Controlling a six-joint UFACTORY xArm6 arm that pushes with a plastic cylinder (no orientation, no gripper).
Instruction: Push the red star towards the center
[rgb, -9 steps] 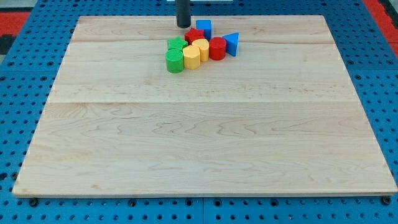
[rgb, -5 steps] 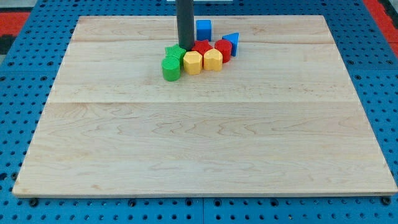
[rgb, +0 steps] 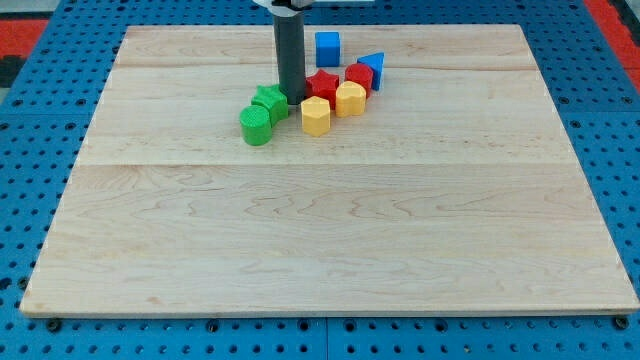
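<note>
The red star (rgb: 322, 86) lies near the top middle of the wooden board (rgb: 330, 220). My tip (rgb: 292, 97) stands just left of it, touching or nearly touching it, between the star and the green star (rgb: 270, 102). A green cylinder (rgb: 256, 126) sits lower left of the tip. A yellow hexagonal block (rgb: 316, 116) lies just below the red star. A yellow rounded block (rgb: 350, 98) sits at the star's right. A red cylinder (rgb: 359, 77) lies upper right of the star.
A blue cube (rgb: 327, 47) stands alone above the cluster near the board's top edge. A blue triangular block (rgb: 372, 68) sits at the cluster's right end. Blue pegboard (rgb: 40, 150) surrounds the board.
My tip has moved down from the board's top edge into the cluster. The green blocks slid down and left, the yellow hexagon slid down, and the red star shifted down.
</note>
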